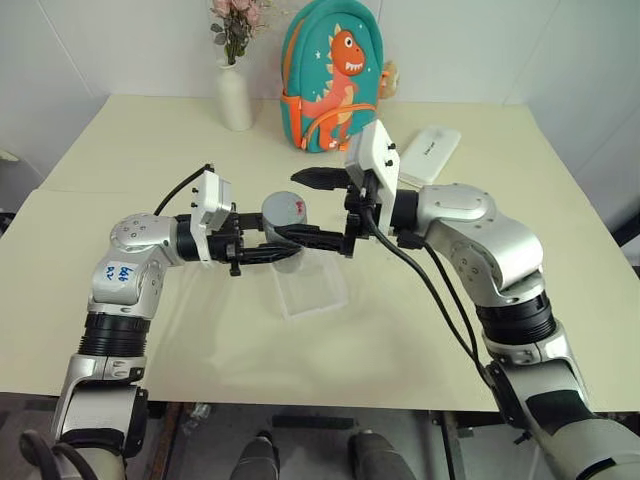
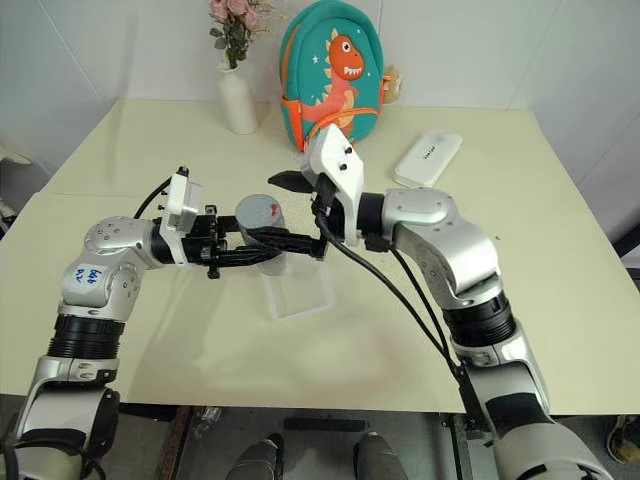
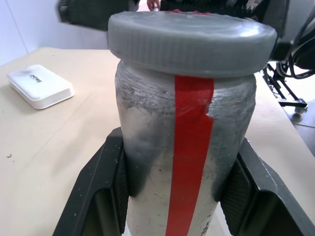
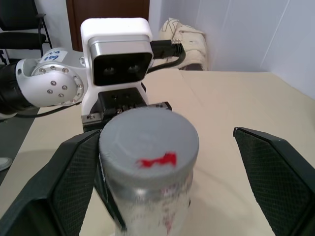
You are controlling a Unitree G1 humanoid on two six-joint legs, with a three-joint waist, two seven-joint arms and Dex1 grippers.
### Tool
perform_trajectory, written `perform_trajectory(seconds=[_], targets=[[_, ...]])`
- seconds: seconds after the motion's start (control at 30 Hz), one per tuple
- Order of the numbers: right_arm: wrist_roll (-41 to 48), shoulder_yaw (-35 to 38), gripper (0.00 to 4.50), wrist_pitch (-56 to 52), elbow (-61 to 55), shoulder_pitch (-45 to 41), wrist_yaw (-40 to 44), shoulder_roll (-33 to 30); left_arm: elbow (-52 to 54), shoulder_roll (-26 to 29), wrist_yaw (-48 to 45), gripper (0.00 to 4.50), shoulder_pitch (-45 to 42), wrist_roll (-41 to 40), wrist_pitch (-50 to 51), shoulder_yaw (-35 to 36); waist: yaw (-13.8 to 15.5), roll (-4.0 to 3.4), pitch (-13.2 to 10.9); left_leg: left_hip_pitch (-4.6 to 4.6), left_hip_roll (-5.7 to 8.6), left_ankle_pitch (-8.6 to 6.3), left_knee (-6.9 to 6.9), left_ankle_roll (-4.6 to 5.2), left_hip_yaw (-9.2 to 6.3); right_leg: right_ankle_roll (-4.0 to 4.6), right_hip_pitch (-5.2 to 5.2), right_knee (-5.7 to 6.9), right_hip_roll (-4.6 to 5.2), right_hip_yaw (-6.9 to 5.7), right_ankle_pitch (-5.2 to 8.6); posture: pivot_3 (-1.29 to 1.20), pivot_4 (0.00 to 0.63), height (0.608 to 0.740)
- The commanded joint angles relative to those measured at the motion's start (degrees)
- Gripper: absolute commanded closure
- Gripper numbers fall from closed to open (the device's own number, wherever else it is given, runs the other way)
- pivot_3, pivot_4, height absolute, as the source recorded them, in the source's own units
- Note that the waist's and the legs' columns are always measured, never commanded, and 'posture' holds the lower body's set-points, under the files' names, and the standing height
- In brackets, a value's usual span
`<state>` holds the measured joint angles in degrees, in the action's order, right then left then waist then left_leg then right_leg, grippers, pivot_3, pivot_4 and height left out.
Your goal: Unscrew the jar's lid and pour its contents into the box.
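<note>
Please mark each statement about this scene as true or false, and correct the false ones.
1. The left gripper is shut on the jar. True.
2. The lid is off the jar. False: it sits on the jar.
3. The right gripper is shut on the lid. False: it is open, one finger on each side of the lid.
4. The box lies on the table below the jar. True.
5. The white case is inside the box. False: it lies farther back, near the backpack.
</note>
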<state>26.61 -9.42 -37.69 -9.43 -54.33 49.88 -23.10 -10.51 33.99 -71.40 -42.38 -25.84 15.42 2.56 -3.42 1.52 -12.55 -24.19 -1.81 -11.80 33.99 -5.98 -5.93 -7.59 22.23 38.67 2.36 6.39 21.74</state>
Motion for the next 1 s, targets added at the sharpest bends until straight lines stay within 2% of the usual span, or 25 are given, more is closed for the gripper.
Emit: perform_trajectory(seconds=[0.03,0.27,0.47,0.7,1.0], targets=[[1.55,3.1,0.05,-0.84,-3.09,-0.01,-0.44,-1.35,0.31,0.83,-1.21,2.51,-0.03,-1.21,-1.53,1.71,0.04,0.0,0.0,0.0,0.0,0.0,0.0,0.0,0.0,0.0,0.0,0.0,0.0,0.0,0.0,0.0,0.15,0.74],[7.07,5.11,0.05,-4.43,-8.22,0.8,-0.12,-1.4,-0.86,0.26,-1.61,2.51,-0.36,-1.1,-2.31,1.8,0.02,0.0,0.0,-0.01,0.0,0.01,-0.03,0.01,0.0,0.0,0.02,-0.02,0.0,0.0,0.0,0.0,0.15,0.74],[9.75,5.75,0.05,-5.58,-8.2,-0.13,-3.01,1.29,-1.42,-1.03,-2.25,2.51,-0.8,-1.98,-1.7,1.68,0.05,0.0,0.0,-0.01,0.0,0.03,-0.01,0.03,0.0,0.0,0.01,0.03,0.0,0.0,0.0,0.0,0.15,0.74],[6.52,2.34,0.05,-3.99,-4.34,-1.85,-6.65,6.57,-1.23,-2.68,-3.81,2.51,-1.59,-4.24,2.49,1.01,0.02,0.0,0.0,-0.02,0.0,0.06,-0.02,0.02,0.0,0.01,0.1,0.16,-0.01,0.01,0.0,0.0,0.15,0.74],[3.75,-0.51,0.05,-2.8,-2.69,-1.93,-5.83,7.32,-0.8,-1.33,-4.82,2.51,-1.86,-3.72,4.49,0.53,-0.04,0.0,0.0,-0.02,0.01,0.08,-0.01,0.01,0.0,0.01,0.13,0.22,-0.01,0.01,0.0,0.0,0.15,0.74]])
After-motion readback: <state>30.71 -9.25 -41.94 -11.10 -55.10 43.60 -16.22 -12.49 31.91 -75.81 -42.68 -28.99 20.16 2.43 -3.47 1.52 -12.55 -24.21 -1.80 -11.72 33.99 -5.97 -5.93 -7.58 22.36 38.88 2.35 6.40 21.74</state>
